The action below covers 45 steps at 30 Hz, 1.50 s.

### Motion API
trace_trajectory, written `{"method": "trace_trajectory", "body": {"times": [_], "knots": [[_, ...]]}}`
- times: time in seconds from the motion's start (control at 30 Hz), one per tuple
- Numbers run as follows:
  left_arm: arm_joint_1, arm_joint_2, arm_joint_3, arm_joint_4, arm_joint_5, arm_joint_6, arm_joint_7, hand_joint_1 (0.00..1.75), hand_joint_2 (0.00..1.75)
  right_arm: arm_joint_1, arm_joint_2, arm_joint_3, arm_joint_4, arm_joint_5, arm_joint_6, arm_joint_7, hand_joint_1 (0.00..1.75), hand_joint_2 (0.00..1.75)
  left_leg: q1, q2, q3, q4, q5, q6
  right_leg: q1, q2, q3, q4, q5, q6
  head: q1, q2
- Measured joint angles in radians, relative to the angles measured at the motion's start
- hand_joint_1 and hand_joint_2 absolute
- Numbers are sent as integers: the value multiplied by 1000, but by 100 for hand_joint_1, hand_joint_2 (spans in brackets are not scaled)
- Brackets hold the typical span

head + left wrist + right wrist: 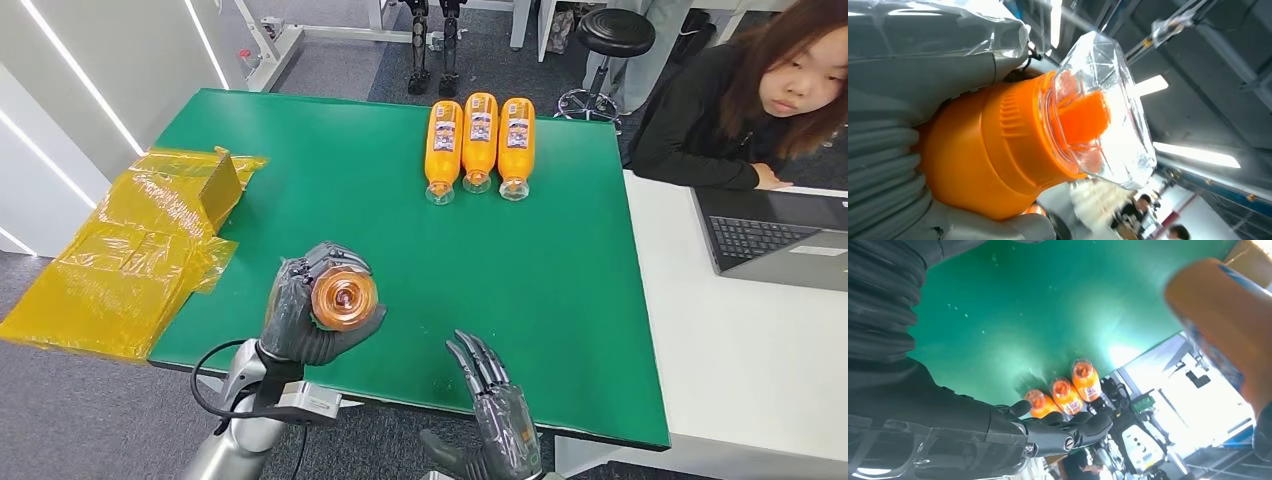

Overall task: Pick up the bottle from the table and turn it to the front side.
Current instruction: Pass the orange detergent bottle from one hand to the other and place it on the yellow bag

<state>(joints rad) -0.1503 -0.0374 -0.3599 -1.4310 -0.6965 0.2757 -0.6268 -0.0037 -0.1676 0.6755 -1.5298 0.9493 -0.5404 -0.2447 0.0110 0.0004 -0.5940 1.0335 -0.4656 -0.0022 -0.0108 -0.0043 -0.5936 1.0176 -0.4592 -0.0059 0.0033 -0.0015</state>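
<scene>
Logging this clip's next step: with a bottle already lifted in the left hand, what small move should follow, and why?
Probably rotate the left hand at the wrist: the orange bottle it grips shows the head view its end, label unseen. The right hand hovers open nearby.

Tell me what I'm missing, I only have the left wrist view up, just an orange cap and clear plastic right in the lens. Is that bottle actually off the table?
Observer: Yes. In the head view the left hand holds the bottle upright above the green table, cap toward the camera.
Operator: Where's the other hand?
Observer: The right hand hovers over the table's near edge, fingers extended, holding nothing.
Operator: Any bottles left on the table?
Observer: Three bottles lie side by side at the far edge, caps pointing toward the robot.
Operator: Anyone nearby?
Observer: A person sits at the far right, beside a laptop on the white desk.
</scene>
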Motion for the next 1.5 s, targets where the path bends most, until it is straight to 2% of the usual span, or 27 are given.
{"method": "trace_trajectory", "body": {"times": [0.27,0.5,0.63,0.8,0.97,1.33,1.37,1.47,1.5], "knots": [[-119,77,-28,80,-273,147,131,175,175,-10,-9,20,35,-38,-28,-8,0,175,0,0,0,0,1,0,0,0,0,0,1,-1,0,0],[-236,105,-47,373,-511,264,291,175,175,-20,-9,31,55,-65,-31,-20,0,175,0,0,0,0,1,-1,0,1,0,1,2,-2,0,0],[-307,123,-47,578,-610,284,370,175,175,-29,-9,40,64,-93,-30,-34,0,175,0,1,0,0,1,-1,0,1,-1,1,2,-2,0,0],[-384,158,-47,784,-669,276,428,175,175,-30,-10,43,65,-118,-34,-44,0,175,0,1,0,0,2,-2,0,2,-2,2,2,-2,0,0],[-440,195,-47,920,-712,232,483,175,175,-24,-12,42,54,-118,-34,-42,0,175,0,2,0,0,2,-2,0,3,-2,2,2,-2,0,0],[-515,239,-46,1068,-757,11,590,175,175,-20,-27,37,18,-140,14,-54,0,175,0,3,-1,0,2,-2,0,4,-3,2,2,-3,0,0],[-520,240,-46,1074,-755,3,596,166,175,-20,-27,37,18,-141,15,-56,0,175,0,2,-1,0,2,-2,0,3,-3,2,2,-3,0,0],[-535,245,-46,1090,-751,-10,613,35,175,-22,-28,37,18,-143,14,-60,0,175,0,2,-1,0,2,-2,0,3,-3,2,2,-3,0,0],[-539,247,-45,1095,-750,-13,619,0,175,-23,-28,37,18,-145,13,-60,0,175,0,3,-1,0,2,-2,0,3,-3,2,2,-3,0,0]]}}
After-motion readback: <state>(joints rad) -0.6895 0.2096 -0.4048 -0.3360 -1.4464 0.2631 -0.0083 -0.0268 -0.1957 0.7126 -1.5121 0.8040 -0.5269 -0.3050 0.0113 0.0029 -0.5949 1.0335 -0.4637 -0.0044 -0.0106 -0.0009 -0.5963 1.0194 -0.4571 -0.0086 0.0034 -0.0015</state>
